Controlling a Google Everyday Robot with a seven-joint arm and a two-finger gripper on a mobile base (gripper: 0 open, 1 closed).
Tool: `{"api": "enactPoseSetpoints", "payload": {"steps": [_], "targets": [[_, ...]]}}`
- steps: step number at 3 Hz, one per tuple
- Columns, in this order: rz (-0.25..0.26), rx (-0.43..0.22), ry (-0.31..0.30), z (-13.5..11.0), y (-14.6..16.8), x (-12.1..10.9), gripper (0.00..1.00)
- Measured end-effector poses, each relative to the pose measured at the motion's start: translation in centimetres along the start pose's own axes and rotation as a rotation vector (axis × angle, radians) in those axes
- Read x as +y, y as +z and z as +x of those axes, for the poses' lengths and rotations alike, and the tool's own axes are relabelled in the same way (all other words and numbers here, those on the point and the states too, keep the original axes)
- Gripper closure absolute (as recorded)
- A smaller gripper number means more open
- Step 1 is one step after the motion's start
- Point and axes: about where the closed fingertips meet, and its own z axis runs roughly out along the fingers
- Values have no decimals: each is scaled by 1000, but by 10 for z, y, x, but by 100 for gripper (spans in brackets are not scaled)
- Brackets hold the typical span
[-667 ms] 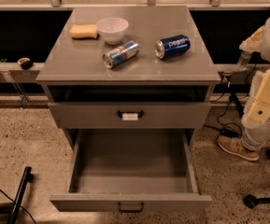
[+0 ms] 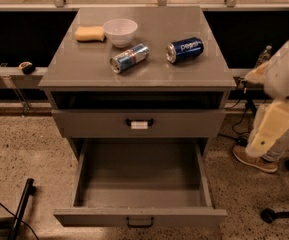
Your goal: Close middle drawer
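Observation:
The middle drawer (image 2: 140, 217) is pulled far out toward me. Its deep grey box (image 2: 140, 174) is empty, and a small black handle (image 2: 140, 222) sits on its flat front at the bottom of the view. Above it, the grey drawer with the white-labelled handle (image 2: 139, 123) stands slightly out from the cabinet. The lowest drawer is hidden under the open one. My arm hangs at the right edge, and its gripper (image 2: 265, 134) is to the right of the cabinet, apart from the open drawer and higher than it.
On the cabinet top (image 2: 84, 69) lie a yellow sponge (image 2: 90, 33), a white bowl (image 2: 120, 31), a silver can (image 2: 129, 58) and a blue Pepsi can (image 2: 185, 50), both cans on their sides. A person's shoe (image 2: 255, 160) and cables are on the floor at the right. A black pole (image 2: 21, 206) is at the lower left.
My arm has moved a little down and to the left, closer to the cabinet's right side. The drawers and the things on the top have not moved.

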Motion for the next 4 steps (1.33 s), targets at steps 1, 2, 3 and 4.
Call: {"api": "enactPoseSetpoints", "payload": {"steps": [1,2,3,4], "targets": [[-44,-58,-37,24,75,27,0],[-43,-58,-39,31,106,37,0],[-48,-89,-49,17,134,34,0],[-69,-126,-80,4,191,58,0]]}}
